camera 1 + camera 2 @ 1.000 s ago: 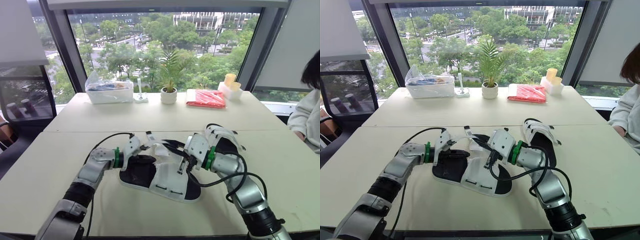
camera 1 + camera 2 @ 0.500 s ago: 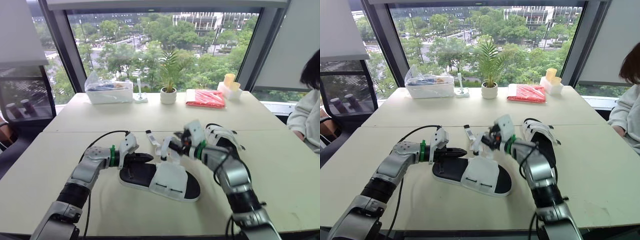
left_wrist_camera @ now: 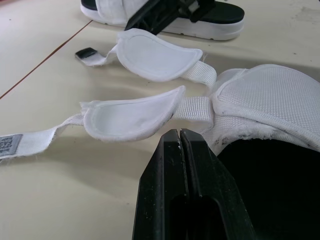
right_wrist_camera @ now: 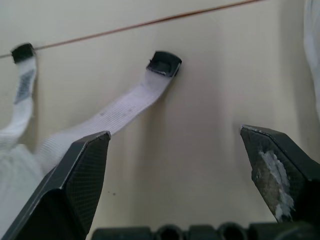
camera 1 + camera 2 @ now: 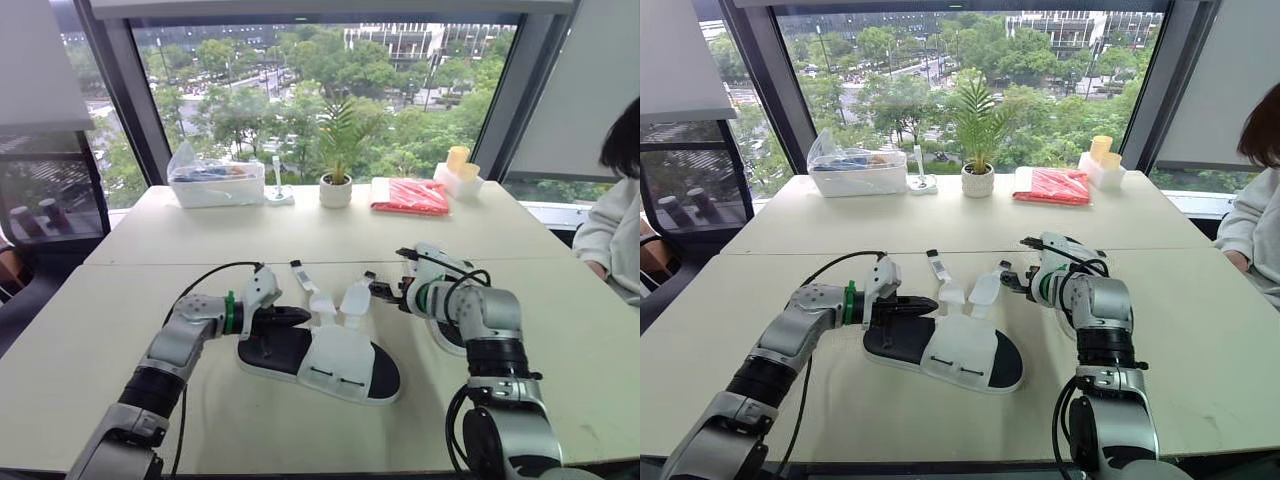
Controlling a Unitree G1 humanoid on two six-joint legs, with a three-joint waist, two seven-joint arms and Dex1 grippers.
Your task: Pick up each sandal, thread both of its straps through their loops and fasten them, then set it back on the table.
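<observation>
Light source, as I see it: strong daylight through the window [image 5: 330,100], beyond the far edge of the tabletop [image 5: 300,235]. Surface: evenly bright, faint sheen. Shadows: soft, short, under the sandal [image 5: 335,362]. Head views sharp. Right wrist view slightly soft. Window frame backlit, dark.

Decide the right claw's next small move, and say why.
Probably ease the open right claw forward and close on the strap ahead of it: that strap lies unfastened, and the shut left claw sits at the heel of the sandal.
</observation>
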